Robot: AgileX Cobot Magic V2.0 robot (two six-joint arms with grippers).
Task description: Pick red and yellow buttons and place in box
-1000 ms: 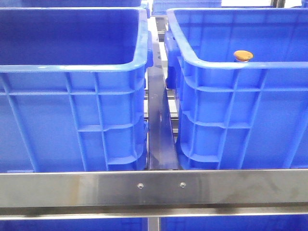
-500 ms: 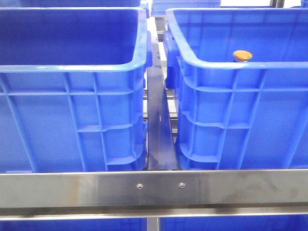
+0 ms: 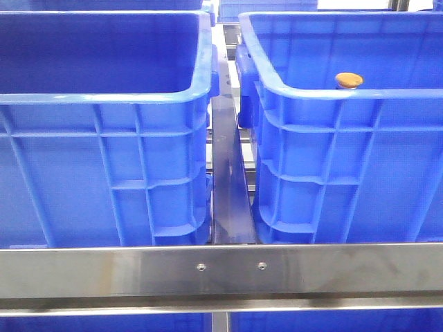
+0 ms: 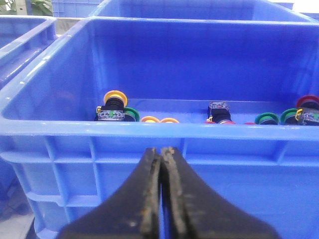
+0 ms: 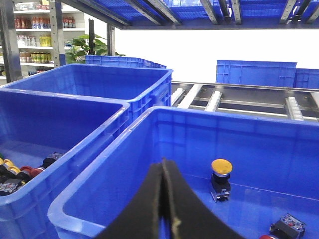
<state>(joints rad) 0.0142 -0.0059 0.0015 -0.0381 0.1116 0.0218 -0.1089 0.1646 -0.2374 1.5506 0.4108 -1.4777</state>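
Nothing moved; most buttons [image 4: 114,99] only wrist-visible.

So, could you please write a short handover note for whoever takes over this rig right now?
Left gripper: shut, empty, hanging outside the near wall of the source crate.
Right gripper: shut, empty, above the near rim of the box.
Source crate: holds a mix of buttons, including a yellow button, red and green ones.
Box: one yellow-capped button stands upright on the floor; another piece lies near it, colour unclear.
Done: at least one yellow button is placed.
Left: red and yellow buttons remain in the source crate; nothing is gripped yet.
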